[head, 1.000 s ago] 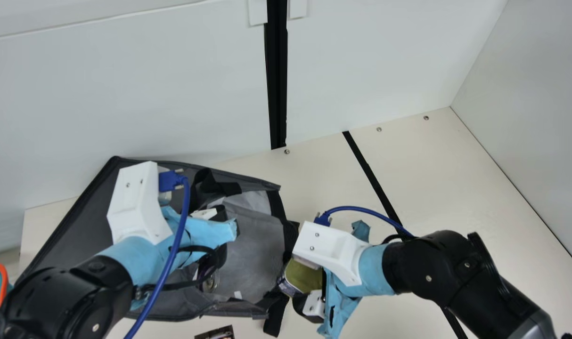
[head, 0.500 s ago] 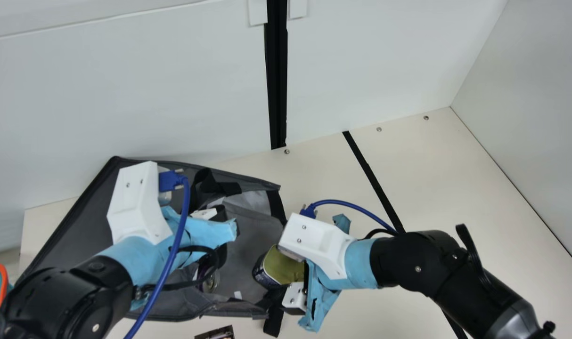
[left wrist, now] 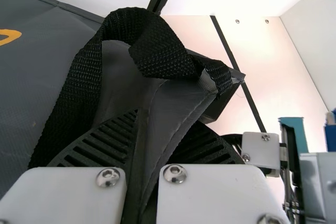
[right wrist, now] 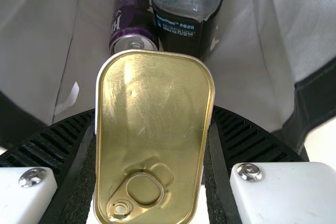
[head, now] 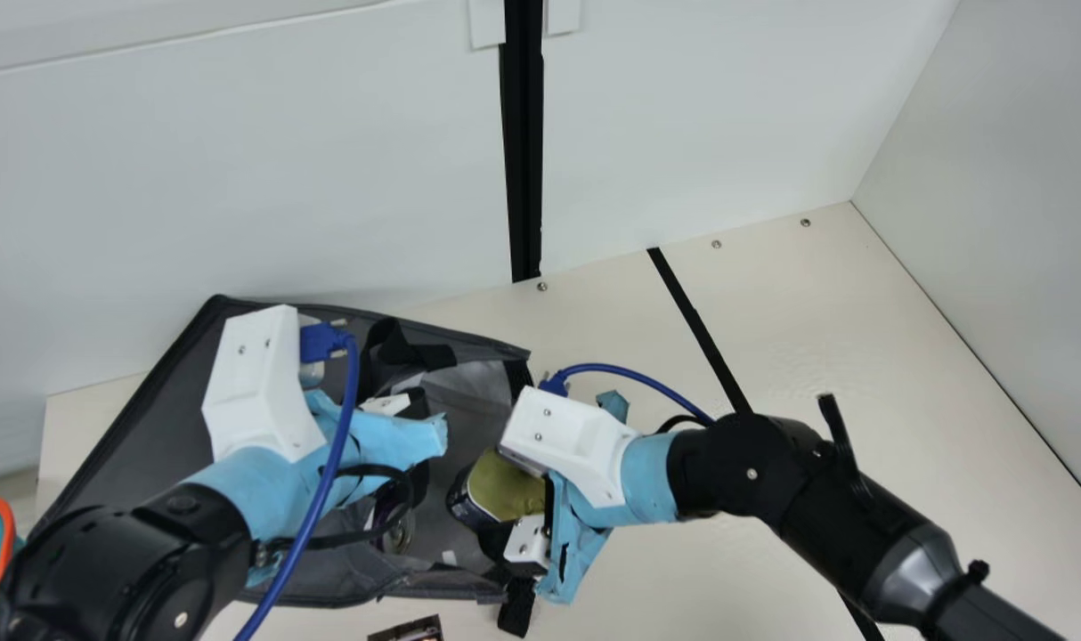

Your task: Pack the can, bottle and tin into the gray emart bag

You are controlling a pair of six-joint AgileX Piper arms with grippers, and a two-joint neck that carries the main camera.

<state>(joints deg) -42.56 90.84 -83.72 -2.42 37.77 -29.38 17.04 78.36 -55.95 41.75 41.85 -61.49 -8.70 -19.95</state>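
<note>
- Main view: I have the gray emart bag (head: 166, 392) spread on the left of the tabletop (head: 727, 570), its mouth toward the right.
- Left pincer (left wrist: 165, 124): clenched on a fold of the bag's wall, close to the black strap (left wrist: 71, 87). The cloth looks limp, so I'd count on this grip to steady the opening.
- Right pincer (right wrist: 155, 111): grasping the tin (right wrist: 152, 140) by its opposite long sides, lid and ring tab toward the wrist camera, at the bag's mouth.
- The tin looks stiff and is probably the dense one of the lot; those smooth metal walls could slide, so I'd keep the pads flat on the sides and off the tab.
- Inside the bag lie the can (right wrist: 133, 9) and bottle (right wrist: 184, 30), side by side. The can's thin wall could dent and the bottle may flex, so I'd let the tin down gently.
</note>
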